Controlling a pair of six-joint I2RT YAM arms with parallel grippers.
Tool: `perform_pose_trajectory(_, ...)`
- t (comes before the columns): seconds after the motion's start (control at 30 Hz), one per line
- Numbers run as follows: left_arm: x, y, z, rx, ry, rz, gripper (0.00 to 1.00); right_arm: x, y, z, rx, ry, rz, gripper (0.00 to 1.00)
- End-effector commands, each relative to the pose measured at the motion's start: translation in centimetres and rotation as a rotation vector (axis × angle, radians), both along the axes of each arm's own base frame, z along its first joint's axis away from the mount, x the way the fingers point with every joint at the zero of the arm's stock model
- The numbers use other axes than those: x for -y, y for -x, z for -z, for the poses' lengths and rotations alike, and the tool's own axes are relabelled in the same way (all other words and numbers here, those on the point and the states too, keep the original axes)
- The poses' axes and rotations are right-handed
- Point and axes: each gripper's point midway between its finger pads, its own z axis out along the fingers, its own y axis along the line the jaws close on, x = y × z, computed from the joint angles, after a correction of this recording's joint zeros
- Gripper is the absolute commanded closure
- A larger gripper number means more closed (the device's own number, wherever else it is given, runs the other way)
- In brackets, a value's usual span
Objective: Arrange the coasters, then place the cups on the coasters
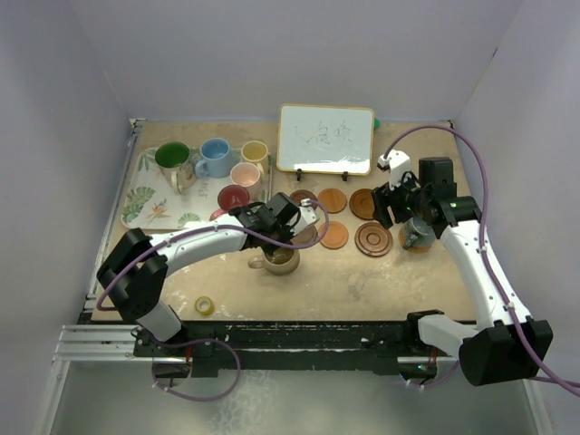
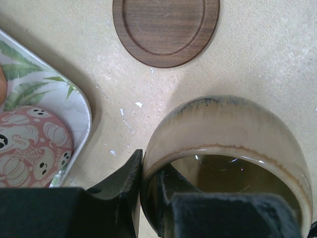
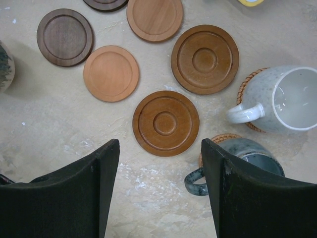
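Observation:
My left gripper (image 2: 148, 161) is shut on the rim of a tan cup (image 2: 223, 134), one finger inside and one outside; the top view shows this cup (image 1: 276, 260) at the table's middle. A dark wood coaster (image 2: 166, 29) lies just beyond it. My right gripper (image 3: 159, 148) hangs open and empty over a ringed brown coaster (image 3: 166, 123). A second ringed coaster (image 3: 205, 59), two light wood coasters (image 3: 111, 73) and a dark one (image 3: 65, 37) lie nearby. A white cup (image 3: 292, 96) and a grey cup (image 3: 247, 153) each stand on a rattan coaster (image 3: 220, 140).
A leaf-patterned tray (image 1: 136, 204) at the left holds green (image 1: 172, 156), blue (image 1: 215, 156), yellow (image 1: 255, 151), pink (image 1: 245, 174) and red (image 1: 234, 198) cups. A whiteboard (image 1: 326, 139) stands at the back. A yellow tape roll (image 1: 205, 305) lies near the front edge.

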Motion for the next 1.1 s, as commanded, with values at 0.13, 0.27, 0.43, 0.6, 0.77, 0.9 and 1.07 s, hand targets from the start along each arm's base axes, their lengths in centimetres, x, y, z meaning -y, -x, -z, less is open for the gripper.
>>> perform_pose_trajectory(0.13,1.9,-0.6,-0.1,0.048,0.045,0.006,0.89,-0.2,-0.5,0.0,0.013,-0.007,-0.005,0.31)
perform_pose_trajectory(0.27,2.0,-0.4,0.4,0.040,0.028,0.018,0.88,-0.2,-0.5,0.0,0.014,-0.006,-0.007,0.31)
perform_pose_trajectory(0.43,2.4,0.0,0.3,0.034,0.029,0.032,0.81,-0.3,-0.5,0.1,0.008,-0.010,-0.012,0.30)
perform_pose_trajectory(0.6,2.9,0.3,-1.6,0.039,0.076,0.051,0.65,-0.9,-0.5,-0.2,0.000,-0.034,-0.034,0.31)
perform_pose_trajectory(0.77,3.1,1.1,-5.3,0.071,0.161,0.101,0.46,-2.4,-0.8,-0.7,-0.007,-0.091,-0.075,0.29)
perform_pose_trajectory(0.9,1.7,0.9,-8.0,0.106,0.214,0.125,0.36,-4.6,-1.1,-1.1,0.000,-0.131,-0.123,0.28)
perform_pose_trajectory(1.07,-3.2,-2.4,-12.3,0.169,0.318,-0.020,0.33,-8.7,-1.3,-1.3,-0.001,-0.170,-0.199,0.27)
